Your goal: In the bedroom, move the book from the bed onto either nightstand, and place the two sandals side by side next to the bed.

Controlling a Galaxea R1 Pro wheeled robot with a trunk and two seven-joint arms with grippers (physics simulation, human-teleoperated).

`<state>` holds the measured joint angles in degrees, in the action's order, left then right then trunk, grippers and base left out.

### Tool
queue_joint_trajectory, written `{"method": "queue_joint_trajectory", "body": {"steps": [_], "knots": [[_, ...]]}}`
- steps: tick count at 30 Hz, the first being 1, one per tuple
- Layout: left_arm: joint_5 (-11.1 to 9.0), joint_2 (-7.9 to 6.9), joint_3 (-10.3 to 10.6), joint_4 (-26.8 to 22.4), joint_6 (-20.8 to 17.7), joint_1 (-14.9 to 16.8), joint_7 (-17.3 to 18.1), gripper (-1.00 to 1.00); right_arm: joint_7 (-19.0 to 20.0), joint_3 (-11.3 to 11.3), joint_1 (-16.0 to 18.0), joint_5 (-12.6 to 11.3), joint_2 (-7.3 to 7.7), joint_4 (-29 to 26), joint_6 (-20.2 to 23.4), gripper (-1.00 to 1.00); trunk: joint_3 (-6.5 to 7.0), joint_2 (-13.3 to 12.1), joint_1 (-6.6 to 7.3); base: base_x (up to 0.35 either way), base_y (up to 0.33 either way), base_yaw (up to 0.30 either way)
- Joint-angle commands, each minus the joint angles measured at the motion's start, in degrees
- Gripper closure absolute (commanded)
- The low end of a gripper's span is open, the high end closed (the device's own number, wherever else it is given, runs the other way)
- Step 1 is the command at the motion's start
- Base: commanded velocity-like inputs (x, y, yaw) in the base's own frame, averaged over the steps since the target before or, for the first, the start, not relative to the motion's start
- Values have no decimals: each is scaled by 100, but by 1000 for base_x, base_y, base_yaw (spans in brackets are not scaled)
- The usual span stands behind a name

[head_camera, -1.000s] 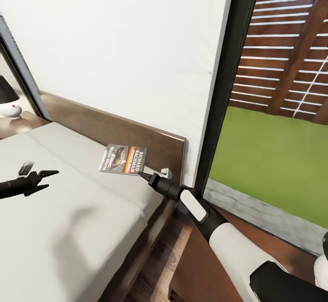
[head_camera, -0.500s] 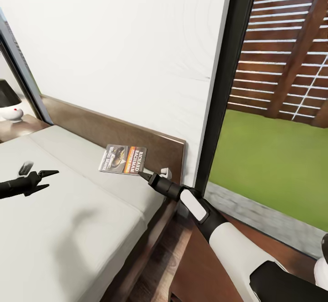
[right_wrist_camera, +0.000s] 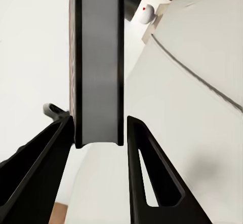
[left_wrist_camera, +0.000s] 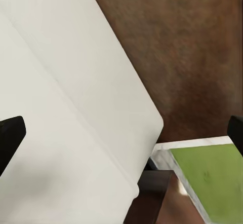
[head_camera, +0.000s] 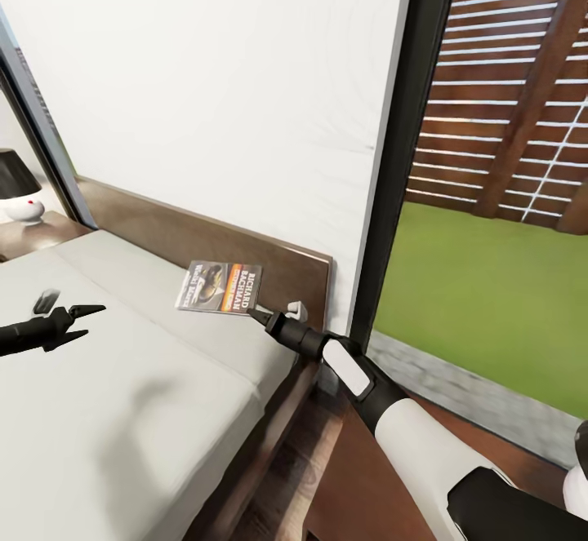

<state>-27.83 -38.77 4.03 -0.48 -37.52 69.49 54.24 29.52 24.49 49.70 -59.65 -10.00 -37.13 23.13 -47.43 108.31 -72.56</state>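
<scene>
Currently the right end effector (head_camera: 260, 313) is clamped on the book (head_camera: 220, 286), gripping its near edge; the book is lifted clear of the bed (head_camera: 122, 378), just ahead of the fingertips and over the mattress corner next to the headboard (head_camera: 245, 251). From the right wrist view the book (right_wrist_camera: 97, 62) runs straight out from between the right end effector (right_wrist_camera: 96, 133), one finger (right_wrist_camera: 147, 173) on either side of its lower end, its grey face turned edge-on. The left end effector (head_camera: 77, 319) hovers over the mattress well to the left of the right one, its two fingers apart and holding nothing. Beyond the left end effector, at the far side of the bed, a lamp (head_camera: 15, 190) stands on a dark nightstand (head_camera: 33, 231). Beside the right arm a black window frame (head_camera: 400, 149) borders grass and a slatted fence. Below the right forearm is a glossy brown surface (head_camera: 359, 484), the floor (head_camera: 286, 476) showing between it and the bed.
</scene>
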Motion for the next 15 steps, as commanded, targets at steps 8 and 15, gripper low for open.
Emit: {"method": "queue_joint_trajectory", "body": {"steps": [8,15], "knots": [[-54,0,45,0,-58,3,16,-100,275,15,5,-47,0,92,277,100,67,2,1,0,0,0],[-56,1,45,-2,-60,3,9,-100,417,18,5,-112,0,106,511,100,130,2,1,0,0,0]]}}
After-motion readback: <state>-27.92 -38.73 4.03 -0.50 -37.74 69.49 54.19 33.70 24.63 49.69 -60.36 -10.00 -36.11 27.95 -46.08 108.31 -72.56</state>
